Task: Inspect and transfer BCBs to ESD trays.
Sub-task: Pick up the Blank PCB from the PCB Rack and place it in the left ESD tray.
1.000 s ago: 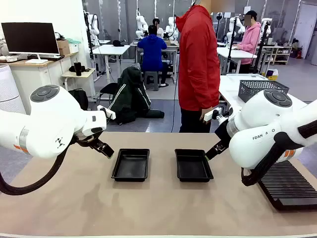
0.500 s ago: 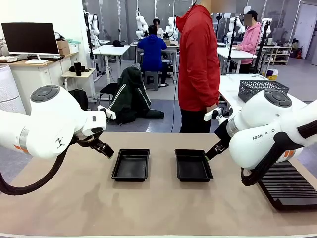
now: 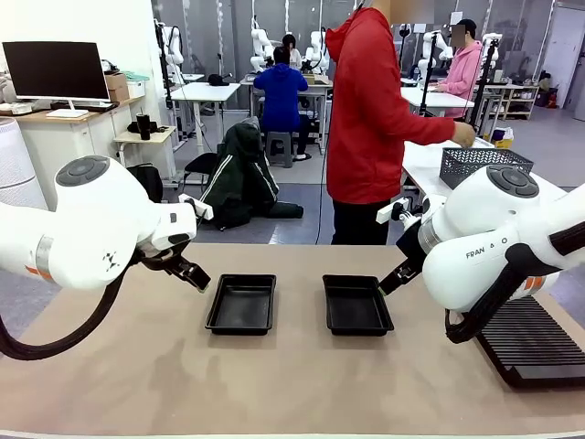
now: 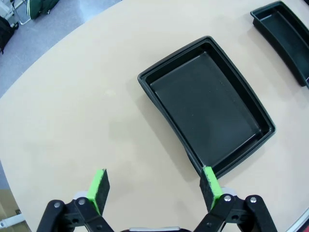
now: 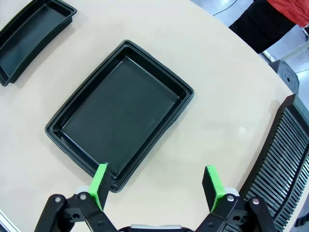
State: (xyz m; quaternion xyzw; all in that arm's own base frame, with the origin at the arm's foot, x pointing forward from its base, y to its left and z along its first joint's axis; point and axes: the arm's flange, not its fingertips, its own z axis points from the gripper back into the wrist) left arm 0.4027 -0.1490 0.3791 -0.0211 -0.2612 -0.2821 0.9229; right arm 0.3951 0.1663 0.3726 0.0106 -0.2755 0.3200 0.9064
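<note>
Your left gripper (image 4: 154, 186) hangs above the tan worktop (image 3: 292, 384) with its green-padded fingers spread wide and nothing between them. In the left wrist view, one pad lines up with a corner of the left-hand ESD tray (image 4: 207, 104), a small shallow rectangular black plastic tray with a raised sloped rim. From the front you see that gripper (image 3: 187, 272) just left of the tray (image 3: 242, 304), clear of it.

Your right gripper (image 5: 155, 184) is spread just as wide and holds nothing. One pad sits over a corner of the right-hand ESD tray (image 5: 118, 113), an identical black plastic tray, and in the front view it (image 3: 395, 274) hovers just beside that tray's far right corner (image 3: 356, 305).

Both trays lie side by side mid-worktop with a gap between them — each shows a bare black floor.

A long black ribbed rack (image 3: 535, 343) lies at the near right. At the far side a person in a red jacket (image 3: 370, 110) stands with one hand (image 3: 464, 134) at a grey mesh basket (image 3: 480, 163) on a white table farther right.
</note>
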